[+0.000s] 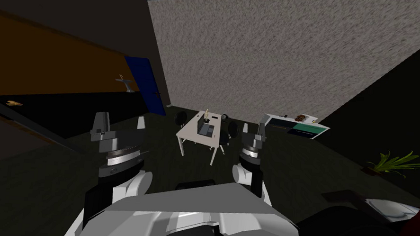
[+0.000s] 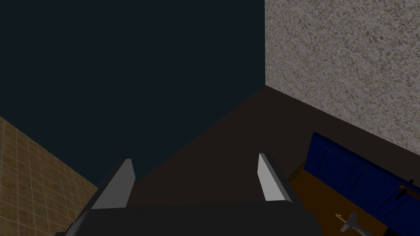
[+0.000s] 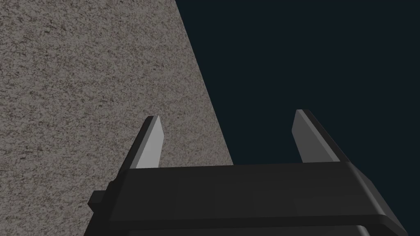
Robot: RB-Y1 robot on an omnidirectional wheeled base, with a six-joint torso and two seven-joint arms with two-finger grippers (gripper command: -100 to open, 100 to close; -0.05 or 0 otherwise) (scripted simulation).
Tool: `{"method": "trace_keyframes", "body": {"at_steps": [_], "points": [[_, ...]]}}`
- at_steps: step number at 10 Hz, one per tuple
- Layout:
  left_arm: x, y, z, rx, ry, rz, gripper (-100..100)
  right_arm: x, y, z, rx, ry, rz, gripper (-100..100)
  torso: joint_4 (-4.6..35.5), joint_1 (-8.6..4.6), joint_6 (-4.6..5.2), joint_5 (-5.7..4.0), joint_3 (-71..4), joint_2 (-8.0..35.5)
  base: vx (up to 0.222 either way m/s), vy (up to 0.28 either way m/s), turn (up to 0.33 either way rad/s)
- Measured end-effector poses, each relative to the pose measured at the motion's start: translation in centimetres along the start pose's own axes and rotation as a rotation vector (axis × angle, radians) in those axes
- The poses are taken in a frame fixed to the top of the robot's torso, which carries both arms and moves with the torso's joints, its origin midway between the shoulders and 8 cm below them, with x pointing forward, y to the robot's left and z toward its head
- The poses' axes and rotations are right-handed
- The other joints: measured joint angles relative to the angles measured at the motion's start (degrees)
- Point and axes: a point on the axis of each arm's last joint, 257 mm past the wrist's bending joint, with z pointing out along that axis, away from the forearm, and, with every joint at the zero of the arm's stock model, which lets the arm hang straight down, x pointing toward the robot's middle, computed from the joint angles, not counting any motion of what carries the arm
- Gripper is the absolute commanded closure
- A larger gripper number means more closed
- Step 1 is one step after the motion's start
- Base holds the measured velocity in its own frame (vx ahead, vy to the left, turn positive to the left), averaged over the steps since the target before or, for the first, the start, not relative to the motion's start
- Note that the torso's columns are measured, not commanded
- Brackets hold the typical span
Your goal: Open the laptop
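Approach step: laptop (image 1: 206, 129) lies mid-tabletop (image 1: 190, 130), well ahead. Left pincer (image 1: 121, 123), right pincer (image 1: 253, 129) gape empty; next, I drive closer.

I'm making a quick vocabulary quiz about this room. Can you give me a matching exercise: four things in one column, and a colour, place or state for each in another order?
Things:
1. laptop
2. door
3. plant
4. left gripper

Descriptions:
A. blue
B. open, holding nothing
C. on the white table
D. green leaves

Pairs: 1-C, 2-A, 3-D, 4-B
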Motion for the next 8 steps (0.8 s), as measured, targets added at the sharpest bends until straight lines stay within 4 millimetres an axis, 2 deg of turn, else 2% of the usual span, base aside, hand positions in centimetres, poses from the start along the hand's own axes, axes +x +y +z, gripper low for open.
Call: {"method": "trace_keyframes", "body": {"at_steps": [2,8], "points": [[0.00,0.00,0.00,0.000,0.000,0.000,0,0.00,0.00,0.00,0.000,0.000,0.000,0,6.0,0.00,0.00,0.00,-12.0,6.0,0.000,0.000,0.000],[0.00,-0.01,0.01,0.000,0.000,0.000,0,0.00,0.01,0.01,0.000,0.000,0.000,0,31.1,0.00,0.00,0.00,-62.3,31.2,0.000,0.000,0.000]]}}
